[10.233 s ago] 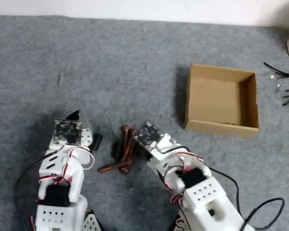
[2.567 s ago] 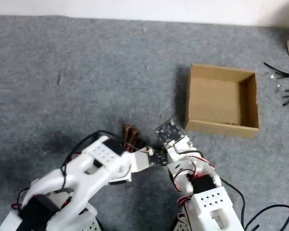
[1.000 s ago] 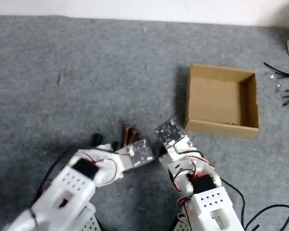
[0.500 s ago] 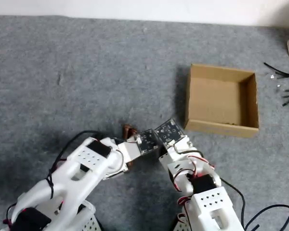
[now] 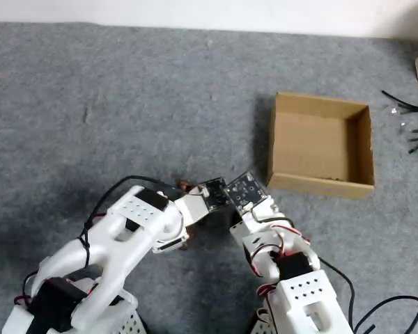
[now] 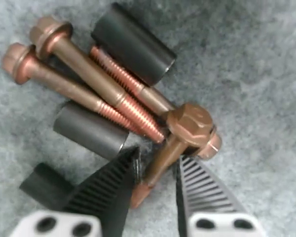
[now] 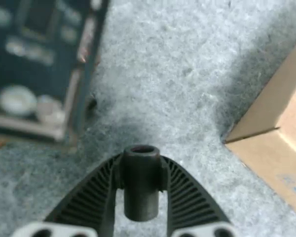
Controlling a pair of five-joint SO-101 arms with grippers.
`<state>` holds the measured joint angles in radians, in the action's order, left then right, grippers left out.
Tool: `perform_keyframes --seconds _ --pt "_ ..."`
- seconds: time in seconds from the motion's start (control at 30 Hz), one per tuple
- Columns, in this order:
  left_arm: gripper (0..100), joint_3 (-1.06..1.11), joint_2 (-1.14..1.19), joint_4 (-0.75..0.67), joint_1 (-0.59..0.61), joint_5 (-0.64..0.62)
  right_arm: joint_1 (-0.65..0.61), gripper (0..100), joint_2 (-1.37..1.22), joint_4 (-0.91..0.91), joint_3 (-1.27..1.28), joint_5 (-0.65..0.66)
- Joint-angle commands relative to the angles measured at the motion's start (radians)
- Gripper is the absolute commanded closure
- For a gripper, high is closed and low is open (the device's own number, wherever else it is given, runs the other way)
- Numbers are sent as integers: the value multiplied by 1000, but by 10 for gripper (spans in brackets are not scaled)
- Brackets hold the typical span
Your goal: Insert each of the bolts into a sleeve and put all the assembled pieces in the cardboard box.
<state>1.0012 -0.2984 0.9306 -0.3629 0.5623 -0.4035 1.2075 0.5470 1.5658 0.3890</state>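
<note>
Presently, the left gripper (image 6: 157,170) is low over a heap near the middle of the grey worktop (image 5: 125,90), its fingers (image 6: 113,187) spread either side of the shank of a copper flange bolt (image 6: 190,126) lying on top. Heap contents are further copper bolts (image 6: 84,66) and loose black sleeves (image 6: 133,44), crossed and touching one another. The right gripper (image 7: 140,165) sits just right of the heap, fingers pinching a black sleeve (image 7: 140,190) with its open bore facing away from the wrist. The cardboard box (image 5: 319,186) stands open-topped, farther right and well apart from the heap.
</note>
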Motion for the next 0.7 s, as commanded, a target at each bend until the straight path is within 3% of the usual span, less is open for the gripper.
perform_keyframes --seconds 0.0,0.1,0.47,0.67 --pt "915 -35 7 -5 13 -8 8 994 21 -27 -15 -8" --pt "1000 -35 10 -5 12 -8 8 994 21 -27 -15 -8" --pt "994 12 -10 -9 1 20 8 994 21 -27 -15 -8" --pt "994 240 -374 -77 -42 43 8 994 21 -27 -15 -8"
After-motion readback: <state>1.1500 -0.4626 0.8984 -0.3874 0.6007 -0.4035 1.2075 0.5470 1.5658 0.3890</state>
